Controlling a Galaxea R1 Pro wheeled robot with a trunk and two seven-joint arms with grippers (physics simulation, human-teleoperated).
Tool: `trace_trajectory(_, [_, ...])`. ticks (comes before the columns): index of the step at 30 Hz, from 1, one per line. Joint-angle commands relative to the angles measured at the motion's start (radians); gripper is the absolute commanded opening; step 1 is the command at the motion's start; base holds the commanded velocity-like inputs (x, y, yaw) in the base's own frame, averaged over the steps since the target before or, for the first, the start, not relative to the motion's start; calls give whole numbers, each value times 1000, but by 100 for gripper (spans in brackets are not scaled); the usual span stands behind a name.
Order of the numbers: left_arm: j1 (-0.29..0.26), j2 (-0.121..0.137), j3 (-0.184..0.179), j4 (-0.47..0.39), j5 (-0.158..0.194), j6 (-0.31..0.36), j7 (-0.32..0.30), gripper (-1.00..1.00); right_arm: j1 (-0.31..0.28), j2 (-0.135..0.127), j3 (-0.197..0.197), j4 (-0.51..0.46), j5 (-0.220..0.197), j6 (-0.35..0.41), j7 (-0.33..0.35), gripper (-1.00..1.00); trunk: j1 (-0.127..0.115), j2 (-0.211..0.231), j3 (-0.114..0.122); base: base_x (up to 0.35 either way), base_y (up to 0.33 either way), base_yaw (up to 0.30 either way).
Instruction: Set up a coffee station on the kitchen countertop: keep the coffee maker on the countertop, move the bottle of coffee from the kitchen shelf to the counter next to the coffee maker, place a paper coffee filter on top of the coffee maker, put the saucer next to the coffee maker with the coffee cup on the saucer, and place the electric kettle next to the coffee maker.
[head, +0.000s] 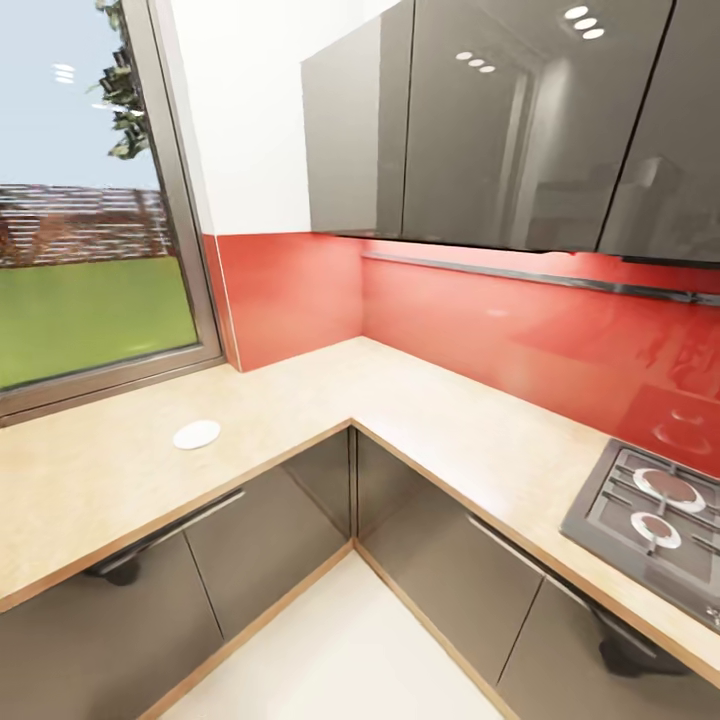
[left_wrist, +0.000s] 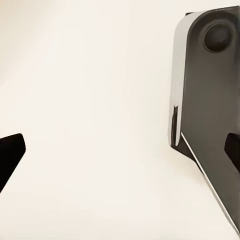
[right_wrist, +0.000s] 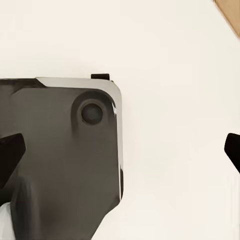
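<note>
Facing: corner of a beige counter (head: 420, 410) with a hob (head: 655, 515)
Saucer (head: 196, 434): flat on the counter below the window (head: 85, 250) — nothing on it
Left gripper (left_wrist: 122, 152): fingers spread wide, empty — pale floor (left_wrist: 95, 100) beneath
Right gripper (right_wrist: 122, 150): likewise wide, empty

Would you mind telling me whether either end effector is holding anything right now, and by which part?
Nothing is held: the left end effector and the right end effector are both open, with only pale floor and part of my own dark grey base between their fingertips.
</note>
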Motion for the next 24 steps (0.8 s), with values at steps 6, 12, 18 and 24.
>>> trace_trajectory(6, [0,0,6,0,-11,-3,4,100,-1,0,0,1,-2,-3,-1,100,1,-2,-7,0,0,241])
trace_trajectory(12, [0,0,6,-1,-11,-3,4,100,0,0,1,1,-2,-3,-2,100,1,-2,-12,0,0,241])
trace_trajectory(18, [0,-1,6,-2,-11,-3,4,100,-1,0,1,1,-2,-3,-2,100,1,-2,-16,0,0,242])
trace_trajectory(24, [0,-1,6,-3,-11,-3,4,100,0,0,1,1,-2,-3,-1,100,1,-2,-21,0,0,241])
